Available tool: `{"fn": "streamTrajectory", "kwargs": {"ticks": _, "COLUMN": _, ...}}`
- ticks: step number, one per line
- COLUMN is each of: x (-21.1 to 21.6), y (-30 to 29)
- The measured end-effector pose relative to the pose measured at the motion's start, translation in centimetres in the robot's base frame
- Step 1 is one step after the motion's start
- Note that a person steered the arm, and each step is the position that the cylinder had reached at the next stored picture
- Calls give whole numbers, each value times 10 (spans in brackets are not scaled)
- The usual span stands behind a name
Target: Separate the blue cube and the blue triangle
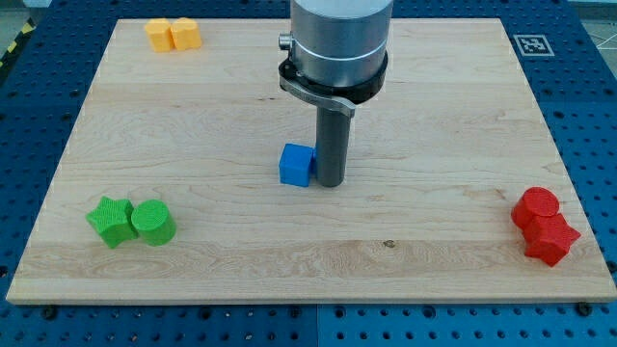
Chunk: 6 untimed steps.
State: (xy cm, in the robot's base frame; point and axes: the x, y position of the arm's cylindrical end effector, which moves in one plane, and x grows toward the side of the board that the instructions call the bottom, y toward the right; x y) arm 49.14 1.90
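Note:
A blue cube (296, 165) sits near the middle of the wooden board (222, 106). My tip (330, 182) rests on the board right beside the cube, at its right side, touching or almost touching it. The rod hangs from a grey cylindrical arm end (339, 43) at the view's top centre. Only a sliver of the blue triangle shows; it is mostly hidden behind the rod.
Two yellow blocks (173, 34) lie together at the top left. A green star-shaped block (111, 221) and a green cylinder (152, 222) sit at the bottom left. Two red blocks (544, 225) lie at the bottom right near the board's edge.

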Motion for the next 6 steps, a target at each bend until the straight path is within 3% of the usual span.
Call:
{"fn": "streamTrajectory", "kwargs": {"ticks": 1, "x": 34, "y": 0}}
{"fn": "streamTrajectory", "kwargs": {"ticks": 3, "x": 43, "y": -22}}
{"fn": "streamTrajectory", "kwargs": {"ticks": 4, "x": 36, "y": -22}}
{"fn": "streamTrajectory", "kwargs": {"ticks": 6, "x": -20, "y": -17}}
